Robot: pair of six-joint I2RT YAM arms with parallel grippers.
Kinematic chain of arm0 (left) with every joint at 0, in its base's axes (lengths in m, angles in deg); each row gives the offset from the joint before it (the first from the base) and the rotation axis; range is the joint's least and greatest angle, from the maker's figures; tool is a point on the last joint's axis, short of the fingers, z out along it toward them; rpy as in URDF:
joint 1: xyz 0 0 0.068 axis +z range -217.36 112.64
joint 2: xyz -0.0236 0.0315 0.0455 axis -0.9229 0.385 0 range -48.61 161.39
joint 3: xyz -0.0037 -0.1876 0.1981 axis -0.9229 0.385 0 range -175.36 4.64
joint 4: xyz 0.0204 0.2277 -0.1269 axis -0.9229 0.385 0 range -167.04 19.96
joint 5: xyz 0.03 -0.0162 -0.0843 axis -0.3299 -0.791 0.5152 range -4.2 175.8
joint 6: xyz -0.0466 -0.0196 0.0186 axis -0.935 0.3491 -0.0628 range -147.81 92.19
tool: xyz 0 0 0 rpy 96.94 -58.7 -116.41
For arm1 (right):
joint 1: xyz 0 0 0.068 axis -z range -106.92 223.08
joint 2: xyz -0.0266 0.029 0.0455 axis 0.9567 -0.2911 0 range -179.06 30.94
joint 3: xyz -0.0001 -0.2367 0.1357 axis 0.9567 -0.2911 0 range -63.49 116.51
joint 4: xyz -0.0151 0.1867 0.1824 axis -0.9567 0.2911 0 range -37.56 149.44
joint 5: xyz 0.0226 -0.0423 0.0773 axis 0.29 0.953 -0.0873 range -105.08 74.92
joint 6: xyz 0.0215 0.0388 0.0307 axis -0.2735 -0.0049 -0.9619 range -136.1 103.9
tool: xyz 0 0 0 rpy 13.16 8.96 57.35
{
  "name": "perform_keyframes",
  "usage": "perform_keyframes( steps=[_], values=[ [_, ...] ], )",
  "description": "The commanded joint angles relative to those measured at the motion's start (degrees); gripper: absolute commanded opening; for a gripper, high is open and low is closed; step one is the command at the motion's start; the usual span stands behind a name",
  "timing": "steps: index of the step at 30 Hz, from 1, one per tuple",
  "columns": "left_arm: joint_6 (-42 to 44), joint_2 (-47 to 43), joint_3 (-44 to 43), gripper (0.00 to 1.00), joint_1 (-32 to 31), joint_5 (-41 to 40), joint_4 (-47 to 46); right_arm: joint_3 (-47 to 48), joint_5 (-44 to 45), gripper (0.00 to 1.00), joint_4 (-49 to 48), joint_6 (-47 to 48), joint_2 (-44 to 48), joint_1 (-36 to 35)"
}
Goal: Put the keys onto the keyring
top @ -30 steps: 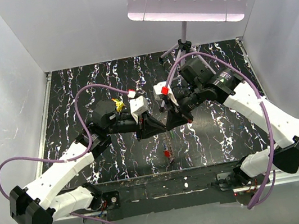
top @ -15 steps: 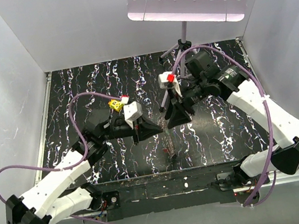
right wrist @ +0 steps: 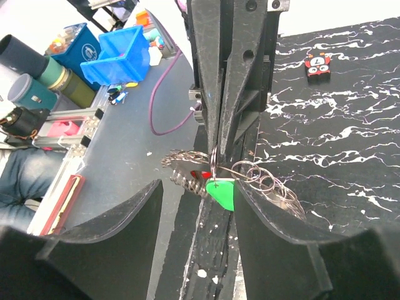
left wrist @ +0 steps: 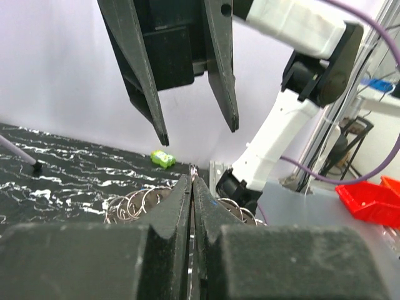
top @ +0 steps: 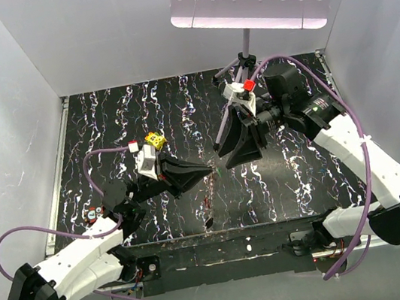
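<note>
Left fingers [left wrist: 178, 209]: pressed together, pinching the thin wire of the keyring [right wrist: 214, 164] at their tips.
Keyring: held up off the bench [top: 105, 127]. In the right wrist view it shows as a narrow loop, close to edge-on, hanging down from the pinch.
Keys: a green key [right wrist: 220, 192] hangs head-down from that loop with a scrap of red beside it. A tangle of spare rings [right wrist: 269, 181] trails off to one side (how many keys are in the bundle I cannot tell).
Right fingers [left wrist: 219, 75]: spread wide and holding nothing, with the tips aimed at the left tips.
Relation that matters: the bundle hangs just past the right fingertips and falls within their open span in the right wrist view. It is near them but not touching.
Long axis: ring and green key hang roughly in line with the left fingers and across the gap of the right ones.
Nearer arm: the left already holds the ring, so the right is the free one and is close enough to work.
Judgement: the coming move probably belongs to the right arm, closing on a key or on the loop. Because the wire is seen edge-on, the approach needs care.
</note>
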Motion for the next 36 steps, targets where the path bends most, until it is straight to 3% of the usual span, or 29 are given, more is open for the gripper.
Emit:
perform_keyframes(
  steps=[1, 12, 20, 31, 36],
  values=[
    [-6.3, 0.6, 0.0, 0.00, 0.1, -4.3, -14.0, -1.2, -2.0, 0.57, -10.4, -9.7, 1.0, -0.8],
    [-5.6, 0.1, -0.1, 0.00, 0.0, -4.1, -12.3, -2.2, 1.2, 0.51, -13.9, -14.0, 0.4, -2.1],
    [-5.2, 0.1, -0.2, 0.00, 0.1, -4.6, -11.2, -2.6, -0.3, 0.34, -15.8, -15.6, 0.5, -2.7],
    [-5.2, 0.1, -0.1, 0.00, 0.1, -4.8, -11.0, -3.2, 1.3, 0.26, -15.7, -15.9, 0.3, -3.5],
    [-5.1, -0.2, 0.0, 0.00, 0.1, -5.3, -10.7, -3.5, 1.7, 0.15, -15.6, -15.8, 0.4, -3.6]
  ],
)
